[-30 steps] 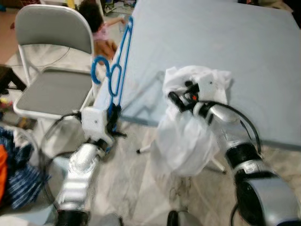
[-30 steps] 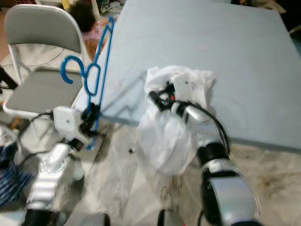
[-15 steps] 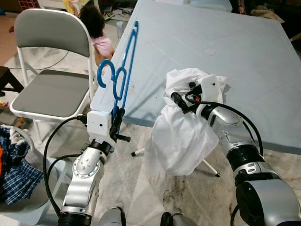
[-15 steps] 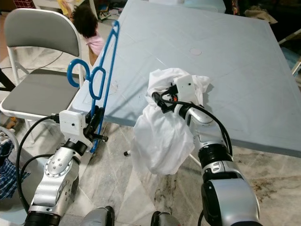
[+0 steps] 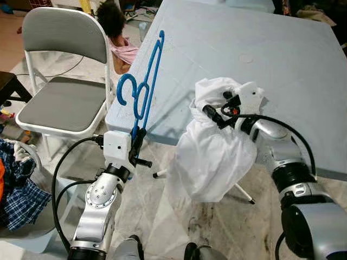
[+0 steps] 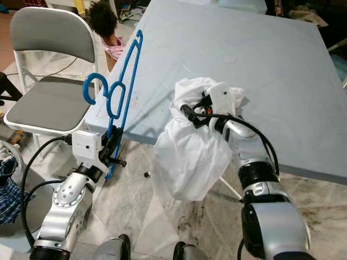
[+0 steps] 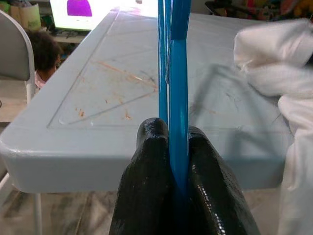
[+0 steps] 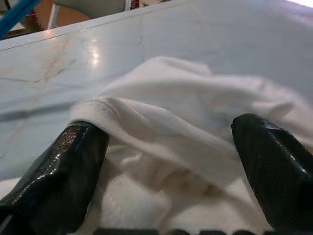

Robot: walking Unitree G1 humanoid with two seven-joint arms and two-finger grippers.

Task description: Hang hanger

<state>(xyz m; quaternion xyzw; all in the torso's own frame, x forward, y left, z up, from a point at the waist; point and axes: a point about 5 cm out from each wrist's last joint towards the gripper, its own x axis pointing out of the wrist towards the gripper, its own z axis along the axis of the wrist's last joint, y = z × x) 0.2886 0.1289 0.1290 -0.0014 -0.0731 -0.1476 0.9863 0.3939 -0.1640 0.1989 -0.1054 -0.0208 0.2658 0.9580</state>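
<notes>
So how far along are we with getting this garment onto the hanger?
Done: the left gripper is shut on the blue hanger, held upright beside the table edge. Under way: the right gripper, fingers spread wide, is at the white garment, bunched and hanging off the table. Left: the hanger is not yet in the garment, and no rail to hang it on is in view.

No legible text, labels, brands, numbers or signs on any surface.
</notes>
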